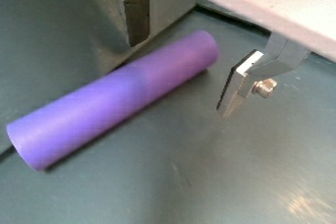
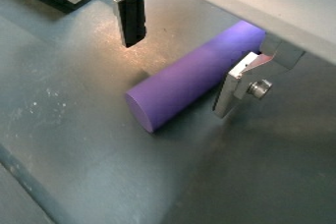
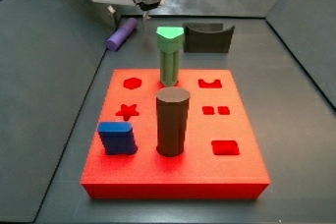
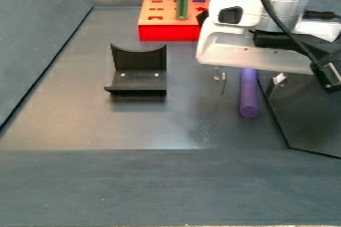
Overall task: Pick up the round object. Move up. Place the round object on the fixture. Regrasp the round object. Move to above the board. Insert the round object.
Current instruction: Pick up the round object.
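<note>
So up close in both wrist views, the round object (image 1: 118, 98) is seen lying flat on its side on the dark floor, a slim purple peg, smooth all the way along. The gripper (image 1: 184, 56) is positioned right over it with the jaws apart, one silver finger (image 2: 130, 19) on each side of the peg, and a gap is visible on both sides, so nothing is clamped yet. No lift is seen either; the peg looks fully rested on the floor.

A bit further out, in a side view, the fixture (image 4: 136, 70) is seen standing apart from the peg, with its notch unoccupied.

Furthest back there, the board (image 4: 168, 22) is found, the red one, with a green-topped peg (image 3: 170, 53), a dark brown cylinder (image 3: 174, 121) and a blue block (image 3: 116, 137) already seated in it, and other holes left free.

The pick-up step is judged to be in hand. What's called for next: the jaws brought down a touch if needed, closed squarely across the peg's width, then a straight lift before anything is carried to the fixture.
</note>
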